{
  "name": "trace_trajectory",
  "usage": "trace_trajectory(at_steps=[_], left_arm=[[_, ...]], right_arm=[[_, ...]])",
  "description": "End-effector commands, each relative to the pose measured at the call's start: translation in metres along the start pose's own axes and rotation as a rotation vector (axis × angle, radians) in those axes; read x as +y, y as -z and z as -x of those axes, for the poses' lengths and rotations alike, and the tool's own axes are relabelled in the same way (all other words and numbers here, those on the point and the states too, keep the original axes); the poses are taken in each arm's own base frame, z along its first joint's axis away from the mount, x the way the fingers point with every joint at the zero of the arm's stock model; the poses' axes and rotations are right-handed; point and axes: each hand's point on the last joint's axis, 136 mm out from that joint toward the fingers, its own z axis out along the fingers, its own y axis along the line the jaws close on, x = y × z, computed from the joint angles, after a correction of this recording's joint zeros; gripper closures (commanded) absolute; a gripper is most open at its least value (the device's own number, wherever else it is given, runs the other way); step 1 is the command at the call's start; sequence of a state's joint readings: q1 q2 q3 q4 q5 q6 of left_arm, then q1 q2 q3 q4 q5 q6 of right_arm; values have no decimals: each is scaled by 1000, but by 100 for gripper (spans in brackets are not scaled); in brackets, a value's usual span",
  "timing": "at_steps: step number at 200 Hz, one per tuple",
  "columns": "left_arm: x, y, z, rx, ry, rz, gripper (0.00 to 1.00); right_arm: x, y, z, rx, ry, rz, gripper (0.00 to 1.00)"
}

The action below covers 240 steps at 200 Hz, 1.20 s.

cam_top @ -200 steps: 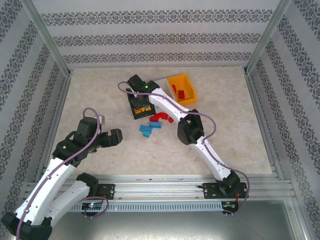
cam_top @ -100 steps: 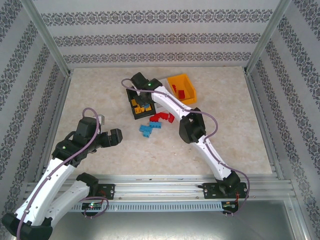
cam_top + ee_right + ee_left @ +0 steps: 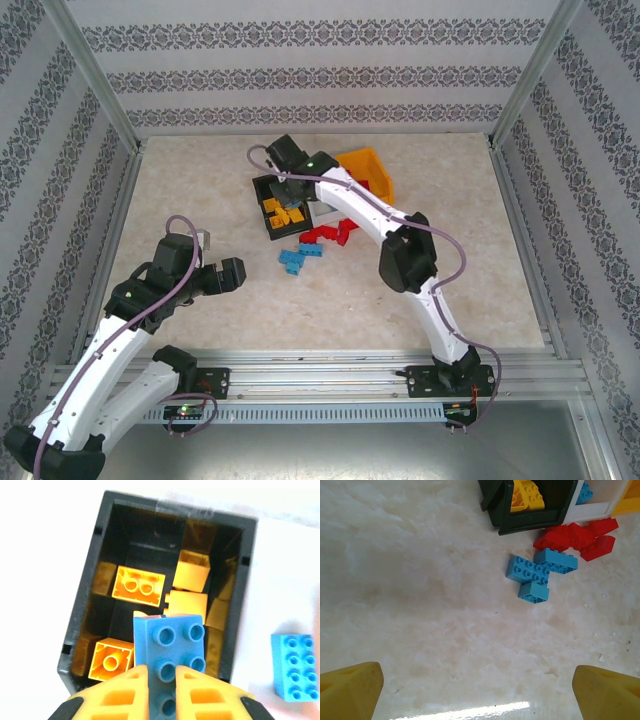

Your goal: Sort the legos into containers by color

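My right claw (image 3: pixel 162 676) has just snapped shut on a blue brick (image 3: pixel 170 647) and holds it over the black bin (image 3: pixel 82 605) of orange-yellow bricks (image 3: pixel 137 586), so this stray looks bound for the white bin (image 3: pixel 590 511), while my left claw (image 3: pixel 480 695) waits spread wide.

Worktop (image 3: pixel 200 180): pale, marbled, scuffed in places. Far centre, three bins in a row, side by side: black bin (image 3: pixel 258 192) left, white bin (image 3: pixel 322 212) middle, orange bin (image 3: pixel 372 163) right. Red bricks (image 3: pixel 322 236) cluster just near of the bins. Blue bricks (image 3: pixel 297 258) lie nearer still, slightly left, three together.
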State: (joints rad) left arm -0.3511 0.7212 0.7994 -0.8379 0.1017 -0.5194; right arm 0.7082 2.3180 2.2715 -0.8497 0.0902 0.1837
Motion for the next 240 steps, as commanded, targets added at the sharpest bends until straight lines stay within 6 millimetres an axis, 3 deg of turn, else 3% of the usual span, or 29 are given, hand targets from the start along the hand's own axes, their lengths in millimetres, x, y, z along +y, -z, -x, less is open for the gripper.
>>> trace_trajectory(at_steps=[1, 25, 54, 63, 71, 87, 108, 123, 155, 179, 190, 209, 240], left_arm=[[-1, 1, 3, -11, -7, -11, 3], [-4, -5, 2, 0, -1, -28, 3], [-13, -16, -2, 46, 14, -67, 3], [-14, -19, -4, 63, 19, -74, 3], [-16, -21, -5, 76, 22, -82, 3], [-18, -27, -11, 112, 26, -93, 3], [-18, -32, -14, 134, 34, -92, 3], [-19, -34, -12, 122, 43, -100, 3], [-22, -29, -6, 96, 43, -112, 2], [-24, -22, -1, 82, 32, -114, 2], [-25, -18, 0, 73, 33, -120, 2], [-27, -13, 0, 66, 38, -135, 2], [-26, -9, -5, 64, 57, -151, 2]], right_arm=[[-26, 33, 18, -84, -56, -62, 84], [-59, 36, 16, -102, -77, -136, 83], [-93, 11, 7, -50, -129, -150, 78], [-101, 1, 5, -43, -154, -130, 72], [-106, -6, 6, -43, -166, -109, 61], [-110, -5, 9, -43, -144, -115, 46], [-98, 12, 5, -52, -101, -112, 43], [-83, 26, -11, -42, -59, -111, 42], [-23, 48, -75, 18, 2, 6, 40], [12, 44, -127, 113, -5, 94, 38], [21, 40, -141, 142, 5, 99, 38], [26, 30, -158, 184, 18, 79, 38], [8, 17, -164, 204, 76, -33, 38]])
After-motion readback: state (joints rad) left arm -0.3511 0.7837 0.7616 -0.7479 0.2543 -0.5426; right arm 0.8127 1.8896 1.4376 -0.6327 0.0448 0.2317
